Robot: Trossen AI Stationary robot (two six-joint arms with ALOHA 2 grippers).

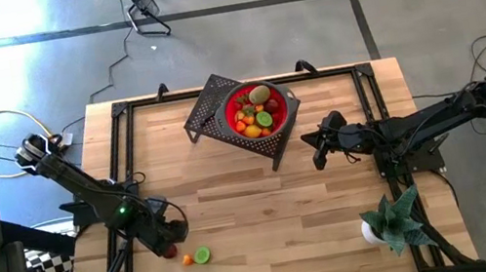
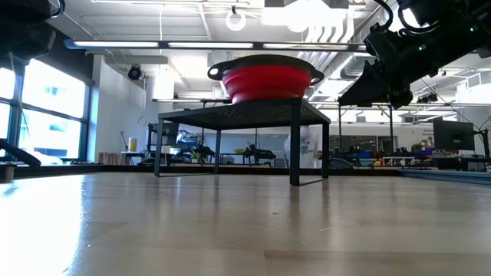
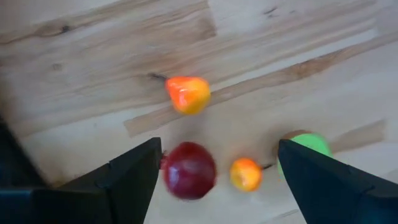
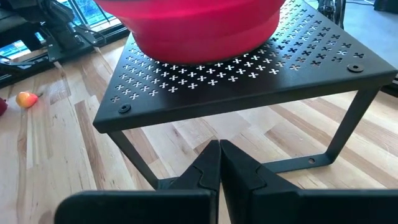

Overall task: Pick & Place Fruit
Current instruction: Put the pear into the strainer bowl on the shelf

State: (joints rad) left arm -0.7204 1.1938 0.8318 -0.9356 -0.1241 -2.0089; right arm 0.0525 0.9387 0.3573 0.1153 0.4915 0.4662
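Note:
My left gripper (image 3: 217, 155) stands open near the table's near left corner (image 1: 173, 239), pointing steeply down. Below it on the wood lie a dark red fruit (image 3: 188, 169), between the fingers and close to one of them, and a small orange fruit (image 3: 245, 174). A green fruit (image 3: 308, 143) is half hidden by the other finger. An orange-yellow fruit (image 3: 186, 94) lies beyond the fingers. The red bowl (image 1: 258, 109) holds several fruits and stands on a black perforated stand (image 1: 209, 112). My right gripper (image 4: 219, 149) is shut and hangs near the stand (image 1: 318, 155).
A spiky green plant in a white pot (image 1: 391, 220) stands at the near right. The black frame rails (image 1: 123, 156) run along the table's edges. The stand's legs (image 4: 348, 124) are just ahead of my right gripper. Bare wood (image 1: 266, 211) lies between the two arms.

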